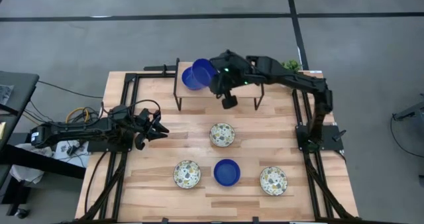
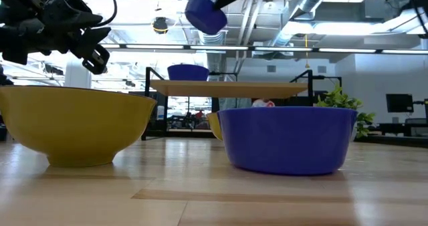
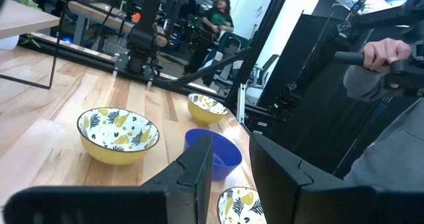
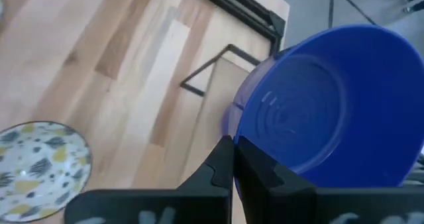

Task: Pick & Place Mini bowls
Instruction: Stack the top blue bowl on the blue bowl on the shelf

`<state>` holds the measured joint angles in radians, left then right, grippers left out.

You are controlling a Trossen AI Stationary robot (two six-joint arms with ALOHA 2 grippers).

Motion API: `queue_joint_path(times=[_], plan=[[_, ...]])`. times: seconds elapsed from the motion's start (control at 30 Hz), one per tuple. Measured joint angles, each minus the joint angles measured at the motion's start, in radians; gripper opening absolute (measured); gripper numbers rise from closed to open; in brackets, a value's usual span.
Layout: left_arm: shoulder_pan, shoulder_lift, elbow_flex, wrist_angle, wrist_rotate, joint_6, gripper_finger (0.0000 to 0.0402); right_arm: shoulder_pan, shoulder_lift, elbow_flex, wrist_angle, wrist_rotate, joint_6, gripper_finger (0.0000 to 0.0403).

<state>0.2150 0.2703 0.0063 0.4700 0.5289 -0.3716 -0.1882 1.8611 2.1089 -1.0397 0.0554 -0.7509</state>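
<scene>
My right gripper (image 4: pixel 235 151) is shut on a solid blue mini bowl (image 4: pixel 331 105), held up in the air over the wooden shelf (image 1: pixel 242 91) at the table's far side. A second blue bowl (image 1: pixel 187 79) stands on that shelf. On the table stand three patterned bowls (image 1: pixel 222 134) (image 1: pixel 187 174) (image 1: pixel 273 181) and one more blue bowl (image 1: pixel 227 172). My left gripper (image 1: pixel 156 126) hovers open near the table's left edge, with nothing between its fingers. My right gripper pinches the blue bowl's rim (image 4: pixel 240 136), one finger inside the bowl and one outside. The fingers slant down from the table's right side. The bowl (image 2: pixel 205 13) hangs tilted, lifted clear above the shelf.
A small green plant (image 1: pixel 291 65) stands at the far right, to the right of the shelf. The right arm's base (image 1: pixel 318 134) sits at the table's right edge. A person's hand (image 3: pixel 387 52) shows beyond the table in the left wrist view.
</scene>
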Motion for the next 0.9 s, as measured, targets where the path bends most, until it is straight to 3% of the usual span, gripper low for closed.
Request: queue_joint_path(times=[0.4,0.9], plan=[[0.0,0.009,0.0,0.002,0.0,-0.002,0.0099,-0.022,0.221,0.222,-0.047,-0.004,-0.073,0.0],[0.0,0.02,0.0,0.003,0.0,-0.001,0.0099,-0.119,0.3,0.236,-0.047,0.006,-0.102,0.0]])
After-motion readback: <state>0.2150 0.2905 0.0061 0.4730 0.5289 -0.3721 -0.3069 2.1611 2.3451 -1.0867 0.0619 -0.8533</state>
